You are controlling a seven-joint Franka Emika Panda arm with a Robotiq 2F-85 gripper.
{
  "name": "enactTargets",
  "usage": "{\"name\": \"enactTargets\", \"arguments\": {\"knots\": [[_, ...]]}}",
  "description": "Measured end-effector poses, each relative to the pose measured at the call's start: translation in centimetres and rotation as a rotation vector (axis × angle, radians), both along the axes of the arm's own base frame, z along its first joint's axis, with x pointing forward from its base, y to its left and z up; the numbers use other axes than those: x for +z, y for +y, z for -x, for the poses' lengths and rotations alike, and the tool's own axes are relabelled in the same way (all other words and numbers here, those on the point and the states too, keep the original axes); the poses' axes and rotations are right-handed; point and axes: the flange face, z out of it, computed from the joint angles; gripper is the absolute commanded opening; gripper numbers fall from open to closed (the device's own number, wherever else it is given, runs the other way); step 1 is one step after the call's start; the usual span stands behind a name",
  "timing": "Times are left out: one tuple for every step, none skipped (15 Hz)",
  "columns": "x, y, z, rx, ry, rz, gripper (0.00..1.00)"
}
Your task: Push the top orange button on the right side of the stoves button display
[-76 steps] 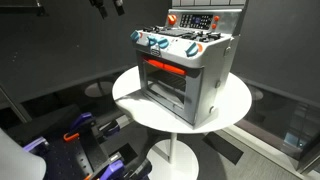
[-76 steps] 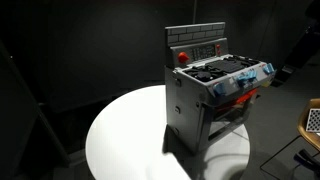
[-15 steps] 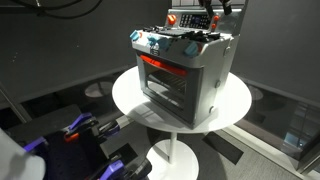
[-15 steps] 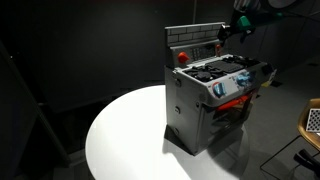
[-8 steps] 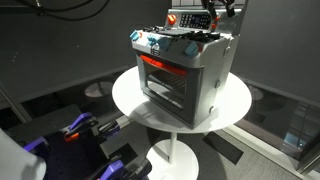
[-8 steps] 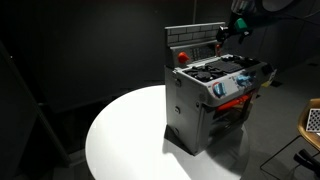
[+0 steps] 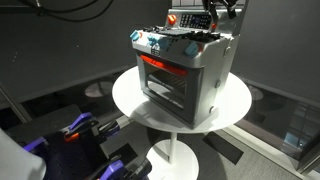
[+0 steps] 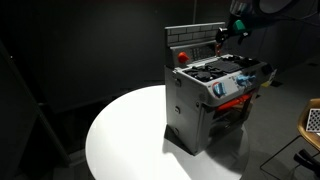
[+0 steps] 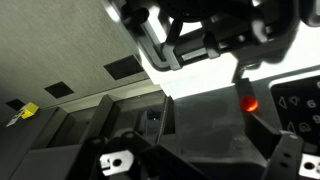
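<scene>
A grey toy stove (image 7: 185,70) stands on a round white table (image 7: 237,104); it also shows in an exterior view (image 8: 205,105). Its upright back panel (image 8: 195,40) carries the button display. My gripper (image 7: 213,14) hovers at the right end of that panel, also seen in an exterior view (image 8: 223,37). In the wrist view a glowing orange button (image 9: 248,102) lies close ahead of my gripper (image 9: 200,150), beside the right finger (image 9: 285,145). The jaws stand apart and hold nothing. I cannot tell whether a finger touches the button.
A larger red button (image 8: 182,56) sits at the panel's other end. Blue knobs (image 7: 160,44) line the stove's front edge above an oven door with an orange handle. Dark curtains surround the table (image 8: 130,130). Purple and black equipment (image 7: 80,130) lies on the floor.
Five seconds ago the gripper was away from the stove; it has come to the right end of the back panel. Over the last second it has barely moved.
</scene>
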Motion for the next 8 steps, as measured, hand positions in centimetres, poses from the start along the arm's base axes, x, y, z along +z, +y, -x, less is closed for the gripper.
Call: {"name": "enactTargets", "arguments": {"knots": [[-0.08, -0.05, -0.13, -0.002, 0.002, 0.001, 1.00], [-0.15, -0.11, -0.26, -0.004, 0.004, 0.002, 1.00], [-0.20, -0.14, -0.37, -0.006, 0.006, 0.002, 1.00], [-0.18, -0.11, -0.43, -0.009, 0.007, -0.001, 1.00], [-0.12, -0.09, -0.45, -0.012, 0.009, -0.005, 1.00], [-0.08, -0.05, -0.45, -0.015, 0.010, -0.009, 1.00], [-0.04, 0.00, -0.41, -0.019, 0.013, -0.016, 1.00], [0.04, 0.07, -0.37, -0.021, 0.015, -0.023, 1.00]]}}
